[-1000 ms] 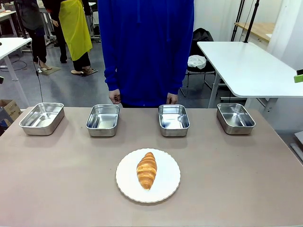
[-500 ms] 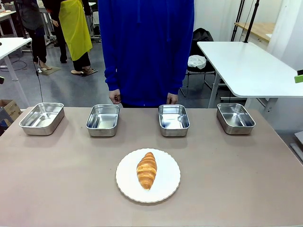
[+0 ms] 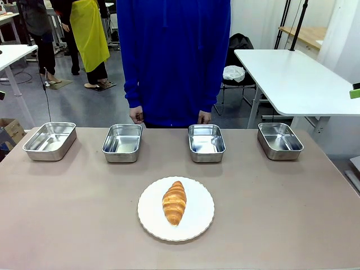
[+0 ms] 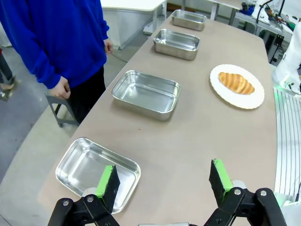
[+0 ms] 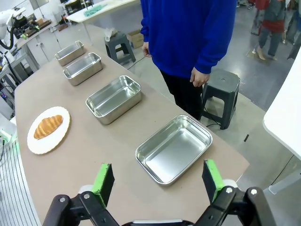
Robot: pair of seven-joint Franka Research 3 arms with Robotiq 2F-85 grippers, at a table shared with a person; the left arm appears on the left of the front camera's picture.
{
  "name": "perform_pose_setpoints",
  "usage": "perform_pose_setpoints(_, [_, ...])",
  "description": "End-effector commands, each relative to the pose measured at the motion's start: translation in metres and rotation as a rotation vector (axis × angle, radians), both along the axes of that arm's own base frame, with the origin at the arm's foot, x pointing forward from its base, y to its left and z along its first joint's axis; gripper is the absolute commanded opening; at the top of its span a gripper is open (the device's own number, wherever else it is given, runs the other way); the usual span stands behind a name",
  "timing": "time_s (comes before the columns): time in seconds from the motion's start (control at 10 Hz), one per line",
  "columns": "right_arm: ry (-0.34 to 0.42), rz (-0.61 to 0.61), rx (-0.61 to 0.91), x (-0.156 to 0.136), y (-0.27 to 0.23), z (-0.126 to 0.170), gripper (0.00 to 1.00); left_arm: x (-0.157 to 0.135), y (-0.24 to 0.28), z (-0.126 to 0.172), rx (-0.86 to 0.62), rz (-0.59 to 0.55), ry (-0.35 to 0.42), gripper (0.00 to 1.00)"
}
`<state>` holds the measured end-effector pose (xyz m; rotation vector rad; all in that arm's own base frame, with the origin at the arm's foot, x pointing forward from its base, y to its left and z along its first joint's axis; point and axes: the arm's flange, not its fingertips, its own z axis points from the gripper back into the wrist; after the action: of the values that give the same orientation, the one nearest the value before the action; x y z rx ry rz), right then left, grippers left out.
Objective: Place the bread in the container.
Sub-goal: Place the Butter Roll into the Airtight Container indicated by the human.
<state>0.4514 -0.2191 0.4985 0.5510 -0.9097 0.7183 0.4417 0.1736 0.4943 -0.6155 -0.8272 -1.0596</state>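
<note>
The bread [image 3: 174, 202], a golden-brown croissant, lies on a round white plate [image 3: 196, 224] near the table's front middle; it also shows as the bread [image 4: 236, 83] in the left wrist view and the bread [image 5: 48, 126] in the right wrist view. Several shiny steel containers stand in a row along the far edge, all bare inside: the far-left container [image 3: 50, 140], one at mid left [image 3: 122, 143], one at mid right [image 3: 206, 143] and the far-right container [image 3: 279, 140]. My left gripper [image 4: 164, 182] hangs open above the table's left end. My right gripper [image 5: 157, 182] hangs open above the right end. Neither holds anything.
A person in a blue top [image 3: 173, 56] stands at the far side with both hands down by the table edge. A white side table [image 3: 292, 79] stands at the back right. Bare tabletop [image 3: 67, 208] surrounds the plate.
</note>
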Motion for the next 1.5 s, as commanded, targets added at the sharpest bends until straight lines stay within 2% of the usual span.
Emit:
perform_pose_setpoints(0.0, [-0.004, 0.0, 0.002, 0.0004, 0.0001, 0.0007, 1.0, -0.0003, 0.0, 0.001, -0.001, 0.0, -0.003, 1.0])
perform_pose_setpoints(1.4, [-0.004, 0.0, 0.002, 0.0004, 0.0001, 0.0007, 1.0, -0.0003, 0.0, 0.001, -0.001, 0.0, -0.003, 1.0])
